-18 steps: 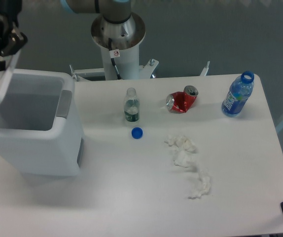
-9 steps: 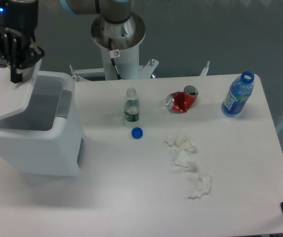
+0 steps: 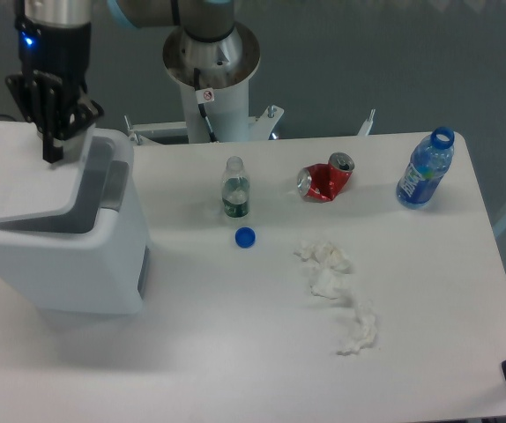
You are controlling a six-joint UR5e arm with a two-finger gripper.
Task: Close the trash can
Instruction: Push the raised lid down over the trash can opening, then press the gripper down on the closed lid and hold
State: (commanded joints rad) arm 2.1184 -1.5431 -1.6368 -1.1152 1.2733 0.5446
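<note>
Where claw (image 3: 53, 148) seemingly touches lid (image 3: 19, 172), fingers together

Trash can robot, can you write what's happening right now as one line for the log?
task: close trash can | lid: partly down, gap at right | hand: on lid's right edge | hand state: unclear | status: not shut yet

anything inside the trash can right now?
Can't say. The lid covers most of the trash can opening, with the gripper on its far edge. The remaining gap shows only grey inner wall; the bottom is hidden.
</note>
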